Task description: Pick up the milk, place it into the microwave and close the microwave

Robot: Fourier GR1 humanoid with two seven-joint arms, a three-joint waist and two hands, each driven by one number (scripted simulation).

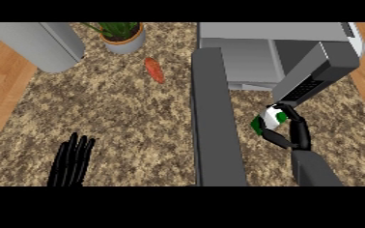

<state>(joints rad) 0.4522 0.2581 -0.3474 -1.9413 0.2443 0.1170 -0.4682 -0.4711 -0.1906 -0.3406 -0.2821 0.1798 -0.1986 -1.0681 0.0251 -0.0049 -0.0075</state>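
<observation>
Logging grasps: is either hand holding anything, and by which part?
Right hand curls round the milk, apparently by its sides. Left hand holds nothing.

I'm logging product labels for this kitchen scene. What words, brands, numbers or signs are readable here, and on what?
None can be read.
Milk, held by the right hand: white with green patches, no legible lettering.
Microwave control panel: dark button marks, too small to read.
Carrot, plant pot, grey cylinder: no text.

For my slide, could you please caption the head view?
Right robot hand holds green-white milk carton before open grey microwave.
</observation>
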